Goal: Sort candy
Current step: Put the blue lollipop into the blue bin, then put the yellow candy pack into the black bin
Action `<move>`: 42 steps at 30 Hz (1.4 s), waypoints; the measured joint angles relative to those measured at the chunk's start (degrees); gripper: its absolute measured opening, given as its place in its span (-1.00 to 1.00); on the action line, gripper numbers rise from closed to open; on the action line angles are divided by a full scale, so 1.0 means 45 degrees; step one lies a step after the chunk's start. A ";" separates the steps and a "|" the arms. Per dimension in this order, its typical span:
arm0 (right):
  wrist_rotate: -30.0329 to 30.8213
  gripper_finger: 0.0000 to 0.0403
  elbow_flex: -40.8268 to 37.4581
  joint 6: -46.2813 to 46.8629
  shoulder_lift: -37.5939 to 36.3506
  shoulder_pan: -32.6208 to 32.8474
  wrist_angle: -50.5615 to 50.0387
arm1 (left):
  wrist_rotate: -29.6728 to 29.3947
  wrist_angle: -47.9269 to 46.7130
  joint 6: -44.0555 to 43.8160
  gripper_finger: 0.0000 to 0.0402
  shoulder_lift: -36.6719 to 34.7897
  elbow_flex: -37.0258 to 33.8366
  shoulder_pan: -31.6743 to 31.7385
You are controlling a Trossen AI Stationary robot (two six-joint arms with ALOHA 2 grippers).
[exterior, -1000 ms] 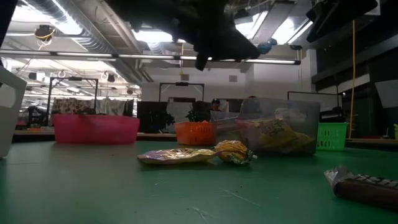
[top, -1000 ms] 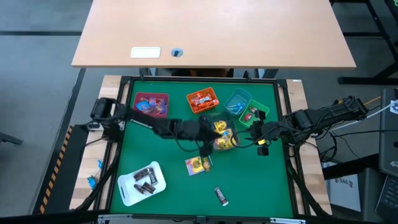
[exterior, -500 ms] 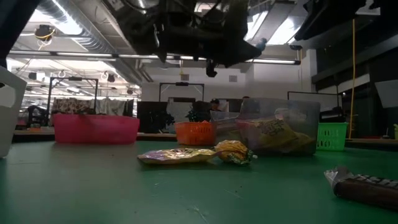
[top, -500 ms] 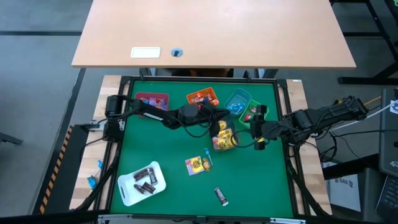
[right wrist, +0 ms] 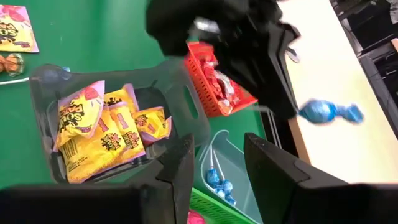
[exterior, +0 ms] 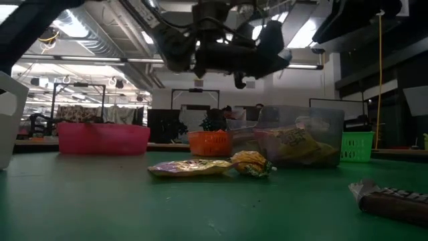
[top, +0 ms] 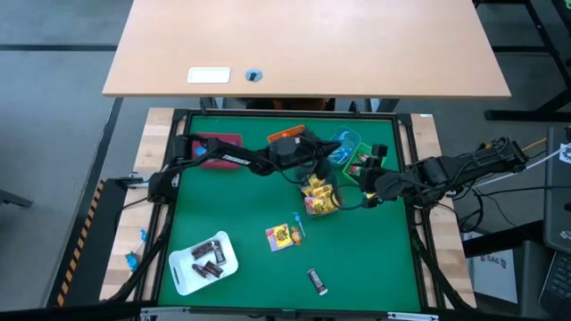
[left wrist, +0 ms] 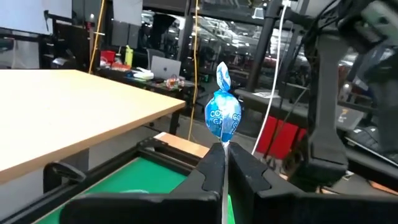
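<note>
The left gripper (left wrist: 222, 163) hangs above the far edge of the green mat, near the blue bin (right wrist: 231, 167), its fingers pinched shut on the thin white stick of a blue wrapped lollipop jutting out beyond them. It looks very light with crinkly, slippery wrapping, so the stick seems the surest hold and it should drop cleanly once released. The right gripper (right wrist: 214, 163) waits near the mat's right edge over the green bin, jaws half apart and empty.
</note>
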 joint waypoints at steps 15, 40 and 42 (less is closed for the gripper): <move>-0.0034 -0.31 0.0000 0.0005 0.0002 0.0000 0.0019 | 0.0080 -0.0831 -0.0015 -1.00 0.2603 0.1953 0.0463; -0.0056 -0.31 0.0000 0.0146 0.0002 0.0000 0.0015 | -0.0279 -0.1296 -0.0097 -0.40 0.2592 0.1957 0.0656; -0.0056 -0.31 0.0000 0.0151 0.0002 0.0000 0.0019 | 0.0246 -0.1308 -0.0097 -0.39 0.2502 0.1957 0.0652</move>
